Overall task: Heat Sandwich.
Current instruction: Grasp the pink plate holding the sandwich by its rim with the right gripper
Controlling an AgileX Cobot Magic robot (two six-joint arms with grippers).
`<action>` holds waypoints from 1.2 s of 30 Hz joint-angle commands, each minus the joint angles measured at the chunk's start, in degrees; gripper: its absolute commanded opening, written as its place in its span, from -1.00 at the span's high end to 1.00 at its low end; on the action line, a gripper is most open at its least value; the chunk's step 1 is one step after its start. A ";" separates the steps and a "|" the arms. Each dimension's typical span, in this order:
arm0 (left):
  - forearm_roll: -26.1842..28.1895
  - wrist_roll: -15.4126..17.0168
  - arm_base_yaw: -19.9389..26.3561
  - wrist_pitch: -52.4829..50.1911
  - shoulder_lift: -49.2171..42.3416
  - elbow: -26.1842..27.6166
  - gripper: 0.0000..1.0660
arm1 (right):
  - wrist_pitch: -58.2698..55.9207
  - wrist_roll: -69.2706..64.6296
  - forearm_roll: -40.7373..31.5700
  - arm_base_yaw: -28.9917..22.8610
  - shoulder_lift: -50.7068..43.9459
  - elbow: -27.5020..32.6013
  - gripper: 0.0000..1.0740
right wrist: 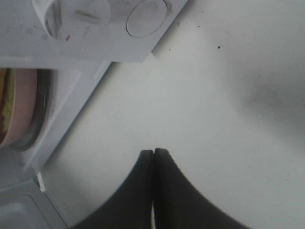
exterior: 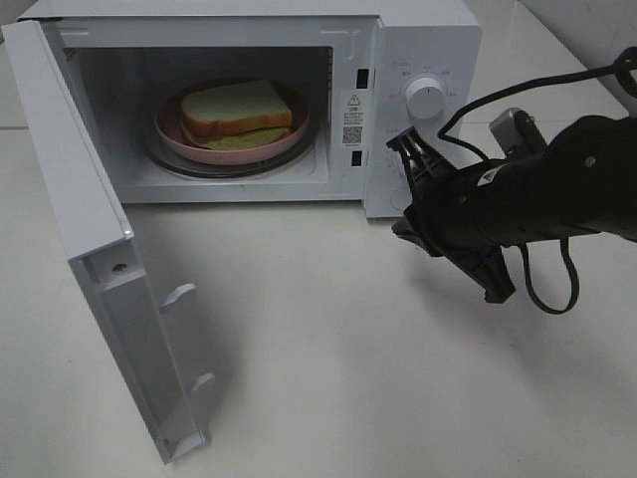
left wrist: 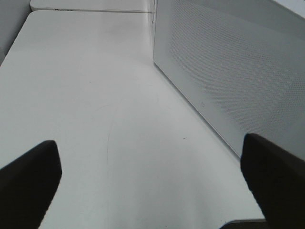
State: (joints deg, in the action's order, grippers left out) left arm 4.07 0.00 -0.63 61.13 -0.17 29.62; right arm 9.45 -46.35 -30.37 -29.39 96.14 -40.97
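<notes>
Sandwich (exterior: 239, 110) inside the open microwave (exterior: 428, 45).
White bread, tan crust, greenish filling, on a pink plate (exterior: 224, 151); right gripper (right wrist: 153, 152) clenched, left gripper (left wrist: 150, 143) spread wide.

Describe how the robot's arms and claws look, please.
The right arm is thick, rounded and black, with a grey block on top and a black cable looping below it. The right claw has two slim black fingers; the left claw shows two broad dark fingers.
</notes>
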 commanded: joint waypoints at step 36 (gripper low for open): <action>-0.11 0.00 0.06 -0.06 -0.46 -0.06 -0.83 | -60.39 77.41 24.98 1.32 -0.86 -25.38 0.94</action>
State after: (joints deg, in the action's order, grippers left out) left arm 4.07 0.00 -0.63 61.13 -0.17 29.62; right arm -48.64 22.69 -8.08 -28.48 95.86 -65.83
